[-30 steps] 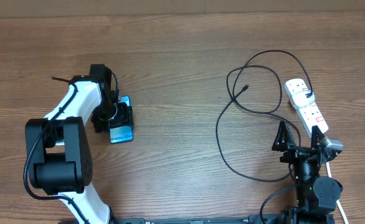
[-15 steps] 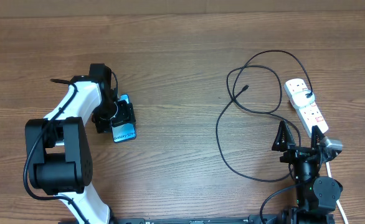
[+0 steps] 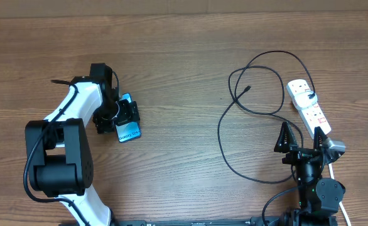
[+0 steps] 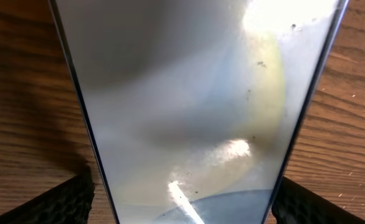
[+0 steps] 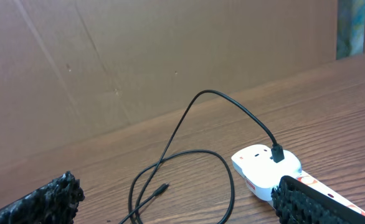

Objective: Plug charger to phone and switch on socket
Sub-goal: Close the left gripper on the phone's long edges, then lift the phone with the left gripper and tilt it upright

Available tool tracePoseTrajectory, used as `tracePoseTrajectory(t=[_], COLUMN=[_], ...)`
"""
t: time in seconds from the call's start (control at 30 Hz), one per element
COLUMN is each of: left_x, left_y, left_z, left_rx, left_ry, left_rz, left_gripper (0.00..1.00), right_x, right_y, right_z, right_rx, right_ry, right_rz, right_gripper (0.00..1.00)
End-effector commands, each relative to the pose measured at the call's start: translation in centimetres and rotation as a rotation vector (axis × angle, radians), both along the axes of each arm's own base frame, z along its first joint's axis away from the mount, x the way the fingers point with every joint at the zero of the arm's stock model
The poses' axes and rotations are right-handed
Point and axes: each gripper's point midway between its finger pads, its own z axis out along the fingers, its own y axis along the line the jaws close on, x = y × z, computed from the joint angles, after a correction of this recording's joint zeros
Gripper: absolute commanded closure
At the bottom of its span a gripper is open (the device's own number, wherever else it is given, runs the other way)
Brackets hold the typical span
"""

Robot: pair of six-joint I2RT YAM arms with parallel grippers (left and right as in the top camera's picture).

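Note:
The phone [image 3: 127,129] with its light-blue screen and "Galaxy" text sits at the table's left, between the jaws of my left gripper [image 3: 122,119], which is open. In the left wrist view the phone's pale screen [image 4: 189,99] fills the frame between the two black fingers. The charger's thin black cable [image 3: 225,135] loops on the right; its small tip [image 3: 247,88] lies loose on the wood and its plug head [image 3: 311,96] sits in the white socket strip [image 3: 306,105]. My right gripper [image 3: 302,139] is open and empty, just in front of the strip. The right wrist view shows the cable tip [image 5: 162,186] and the strip [image 5: 266,168].
A brown cardboard wall [image 5: 139,62] stands behind the table. The strip's white cord [image 3: 342,207] runs off near the right arm's base. Bare wood lies between the phone and the cable loops.
My left gripper has turned and shifted the phone a little to the right, so it now lies more slanted. The right arm, cable and strip have not moved.

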Motion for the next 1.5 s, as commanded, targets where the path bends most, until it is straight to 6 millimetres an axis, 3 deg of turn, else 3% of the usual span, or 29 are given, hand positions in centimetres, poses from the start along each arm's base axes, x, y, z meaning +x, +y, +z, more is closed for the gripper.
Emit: tracePoseTrajectory(t=[0.0, 0.37, 0.6, 0.97, 1.47], left_x=[-1.0, -0.6, 0.9, 0.8, -3.2], left_y=[-1.3, -1.2, 0.1, 0.5, 0.4], left_z=[-2.7, -2.7, -3.1, -3.4, -8.7], left_rx=[-0.068, -0.067, 0.011, 0.036, 0.035], left_ry=[0.049, 0.028, -0.034, -0.024, 0.197], left_rz=[-0.016, -0.036, -0.056, -0.050, -0.025], left_gripper=[0.04, 0.00, 0.00, 0.00, 0.00], right_x=[0.0, 0.0, 0.0, 0.0, 0.0], right_y=[-0.2, -0.2, -0.2, -0.2, -0.2], right_z=[-0.2, -0.2, -0.2, -0.2, -0.2], right_rx=[0.000, 0.000, 0.000, 0.000, 0.000], right_ry=[-0.004, -0.004, -0.004, -0.004, -0.004], right_rz=[-0.011, -0.011, -0.011, -0.011, -0.011], right_gripper=[0.00, 0.00, 0.00, 0.00, 0.00])
